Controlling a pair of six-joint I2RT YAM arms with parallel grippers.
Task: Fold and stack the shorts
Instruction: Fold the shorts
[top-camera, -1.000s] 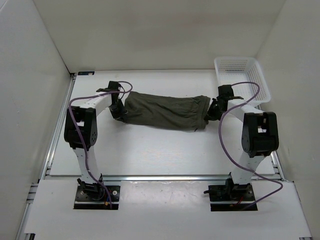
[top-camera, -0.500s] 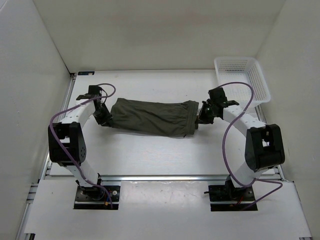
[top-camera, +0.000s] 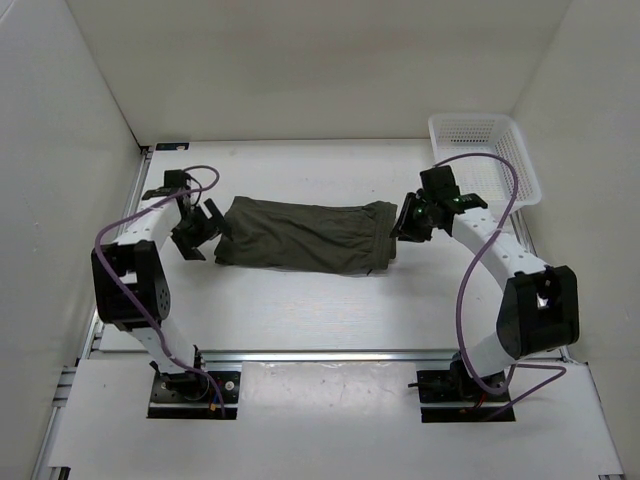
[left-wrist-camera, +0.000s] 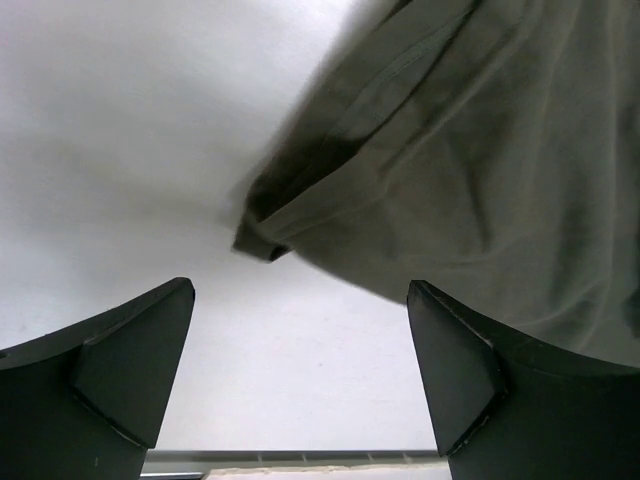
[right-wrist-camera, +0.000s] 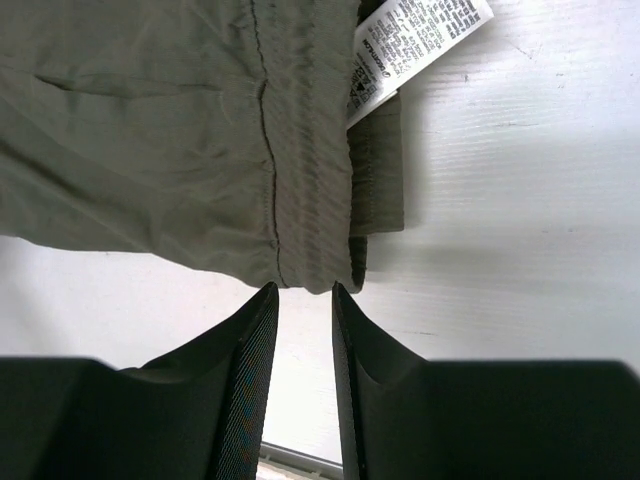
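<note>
The dark olive-green shorts (top-camera: 305, 235) lie on the white table as a long folded strip running left to right. My left gripper (top-camera: 199, 231) stands wide open just off their left end. In the left wrist view the hem corner (left-wrist-camera: 258, 240) lies beyond that gripper (left-wrist-camera: 300, 355), apart from both fingers. My right gripper (top-camera: 405, 222) is at the right end. Its jaws stand a narrow gap apart with only table between them, and the waistband (right-wrist-camera: 310, 200) ends right at the gripper (right-wrist-camera: 302, 292). A white care label (right-wrist-camera: 410, 45) sticks out of the waistband.
A white mesh basket (top-camera: 527, 170) stands at the back right corner, behind my right arm. White walls close in the table on three sides. A metal rail (top-camera: 330, 354) runs along the near edge by the arm bases.
Both grippers have let go of the shorts. The left one opened wide and backed off to the left; the right one opened a little. The shorts now rest flat, shifted left.
</note>
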